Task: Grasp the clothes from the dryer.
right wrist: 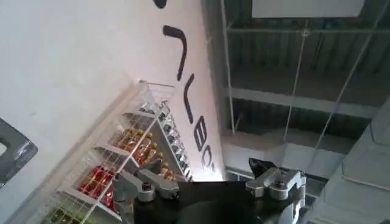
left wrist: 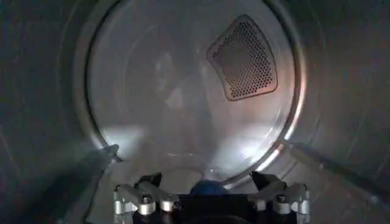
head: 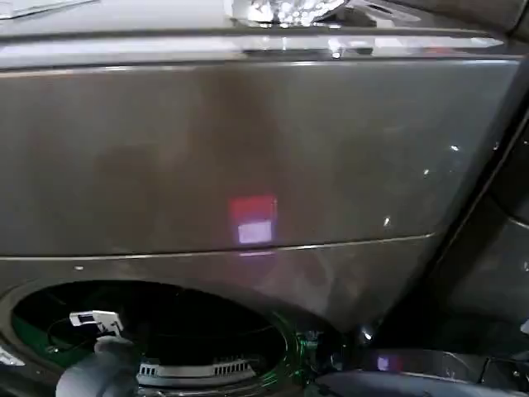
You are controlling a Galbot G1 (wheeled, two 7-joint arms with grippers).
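1. While the left end effector [left wrist: 210,193] reaches inside the dryer [head: 248,149] drum with fingers spread and nothing between them, we see our own pale grey arm at the porthole's lower rim.
2. We judge the clothes soft and light; we pinch a bunched fold.
3. The right end effector [right wrist: 210,185] points up at the room, fingers spread.

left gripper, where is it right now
The left gripper is inside the dryer's drum, facing the round back wall below the perforated vent. The head view shows its arm entering the porthole at lower left.
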